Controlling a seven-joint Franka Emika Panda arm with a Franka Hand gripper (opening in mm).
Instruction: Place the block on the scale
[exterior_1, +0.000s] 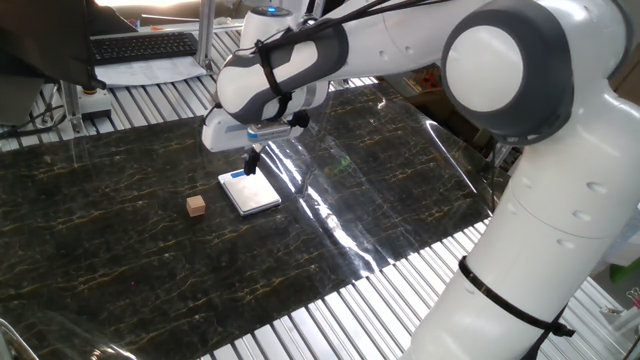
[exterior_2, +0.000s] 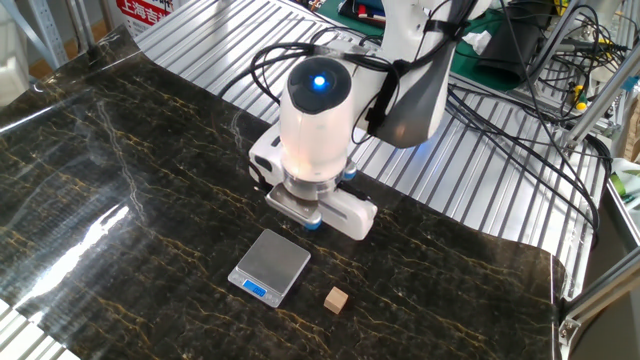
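Approaching the pick, as we judge it: in one fixed view the claw (exterior_1: 252, 162) hangs above the far edge of the scale (exterior_1: 249, 191), carrying nothing that we can see. The dark fingers point down close together, but we cannot tell their opening from here. The block (exterior_1: 196, 206) sits on the dark marbled counter (exterior_1: 120, 250), left of the scale and clear of it. To do the step well, we would move the claw left past the scale until it stands squarely over the block, then lower it with the fingers spread enough to straddle two opposite faces.

In the other fixed view the arm's wrist hides the claw, so its state again cannot be read. Here the scale (exterior_2: 270, 266) lies nearer the camera than the wrist, its blue display strip at the near edge, and the block (exterior_2: 337, 299) rests just beside the scale's near right corner, not touching it. Because the block is tiny, we judge centring matters most; an off-centre close could push it away.
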